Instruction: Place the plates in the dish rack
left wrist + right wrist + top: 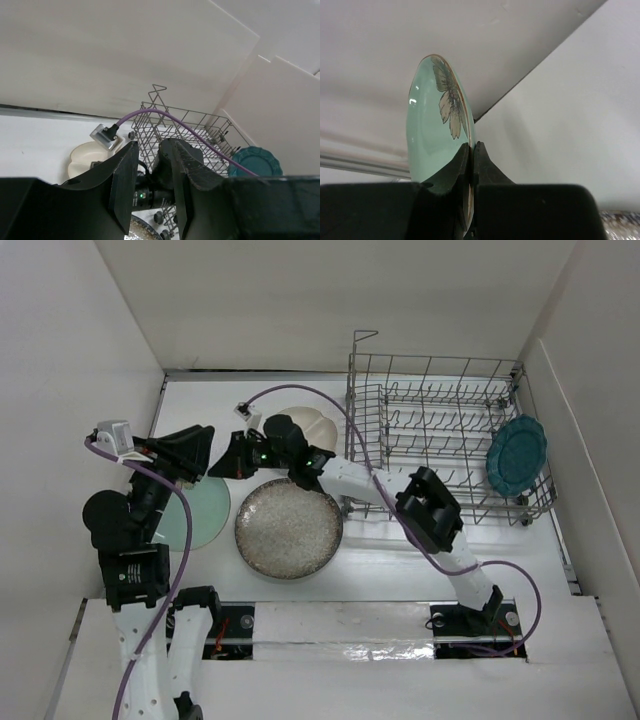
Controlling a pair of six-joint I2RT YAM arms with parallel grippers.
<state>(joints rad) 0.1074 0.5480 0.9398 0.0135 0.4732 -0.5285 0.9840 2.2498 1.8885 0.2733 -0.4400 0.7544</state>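
My right gripper point(224, 466) reaches across to the left and is shut on the rim of the pale mint green plate point(198, 515). The right wrist view shows its jaws point(471, 150) pinching the flower-painted plate point(432, 125) edge-on. My left gripper point(198, 452) is open and empty just left of it; in the left wrist view point(155, 185) the right wrist shows between its fingers. The speckled grey-beige plate point(288, 528) lies flat at the centre. The cream plate point(308, 423) lies behind the right wrist. The dark teal plate point(517, 454) stands at the right end of the dish rack point(440, 430).
White walls enclose the table on the left, back and right. A purple cable point(340, 410) arcs over the right arm beside the rack's raised corner handle point(362, 337). The left arm's elbow point(115, 520) overhangs the mint plate's left side.
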